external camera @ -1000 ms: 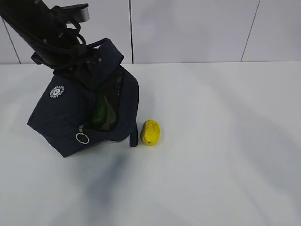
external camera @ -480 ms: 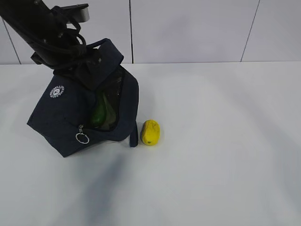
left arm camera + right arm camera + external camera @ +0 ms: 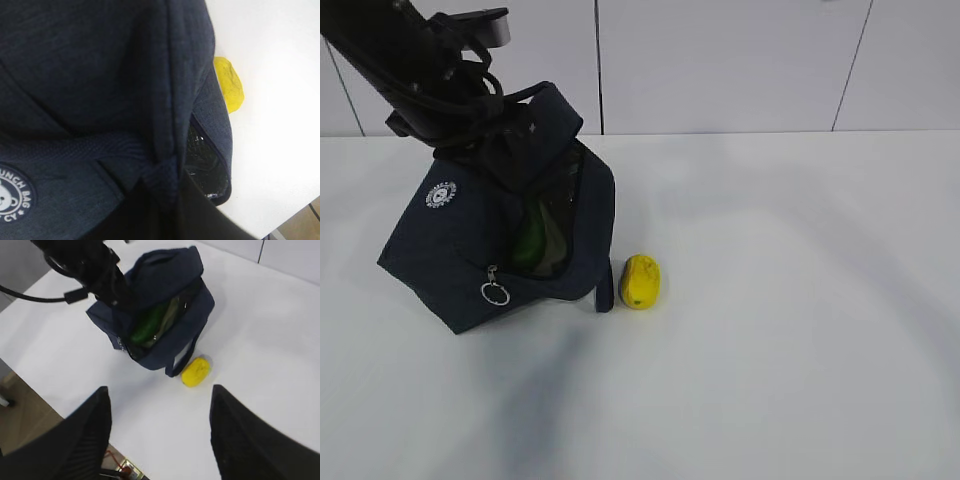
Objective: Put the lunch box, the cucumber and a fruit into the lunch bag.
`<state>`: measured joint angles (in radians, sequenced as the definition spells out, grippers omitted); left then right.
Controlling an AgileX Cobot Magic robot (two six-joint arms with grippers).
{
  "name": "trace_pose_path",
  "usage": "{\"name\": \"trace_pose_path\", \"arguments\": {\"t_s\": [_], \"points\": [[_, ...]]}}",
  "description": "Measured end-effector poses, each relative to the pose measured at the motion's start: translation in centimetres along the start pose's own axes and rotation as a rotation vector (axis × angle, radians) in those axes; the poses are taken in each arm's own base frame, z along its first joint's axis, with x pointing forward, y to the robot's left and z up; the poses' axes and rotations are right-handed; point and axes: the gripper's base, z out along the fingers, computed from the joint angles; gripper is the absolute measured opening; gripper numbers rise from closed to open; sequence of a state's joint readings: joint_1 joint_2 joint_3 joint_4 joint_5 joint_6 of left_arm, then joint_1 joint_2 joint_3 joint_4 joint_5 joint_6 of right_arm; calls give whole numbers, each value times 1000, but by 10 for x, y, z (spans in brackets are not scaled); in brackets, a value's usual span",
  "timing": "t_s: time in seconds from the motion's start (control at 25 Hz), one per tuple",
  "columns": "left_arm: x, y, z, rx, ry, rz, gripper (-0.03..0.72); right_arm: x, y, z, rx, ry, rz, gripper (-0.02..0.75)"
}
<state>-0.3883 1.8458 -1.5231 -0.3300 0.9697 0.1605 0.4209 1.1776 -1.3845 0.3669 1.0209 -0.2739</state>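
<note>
The navy lunch bag [image 3: 470, 235] hangs tilted at the left with its mouth open to the right. My left gripper [image 3: 165, 192] is shut on the bag's handle [image 3: 160, 172] and holds that side up. Inside lies the dark green cucumber [image 3: 530, 240] [image 3: 147, 325]. A pale green surface beside it looks like the lunch box [image 3: 170, 314]. The yellow fruit [image 3: 641, 280] [image 3: 196, 371] [image 3: 230, 85] rests on the table just right of the bag's lower corner. My right gripper [image 3: 160, 390] hovers high above the table, open and with nothing in it.
The white table [image 3: 790, 300] runs to a tiled wall behind. A silver ring pull [image 3: 495, 292] and a round white logo [image 3: 440, 195] show on the bag's side. The left arm [image 3: 410, 60] leans over the bag. The table's near edge [image 3: 75, 425] is out of the high view below.
</note>
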Motion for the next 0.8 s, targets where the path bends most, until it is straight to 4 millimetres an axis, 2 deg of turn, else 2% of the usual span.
{"name": "trace_pose_path", "arguments": {"t_s": [0.28,0.64,0.8], "points": [[0,0,0,0,0,5,-8,38,-14,53,-8,139,86,465],[0,0,0,0,0,9,-8,52,-30,123,-65,285,210,462],[0,0,0,0,0,10,-8,54,-40,150,-42,277,244,461]]}}
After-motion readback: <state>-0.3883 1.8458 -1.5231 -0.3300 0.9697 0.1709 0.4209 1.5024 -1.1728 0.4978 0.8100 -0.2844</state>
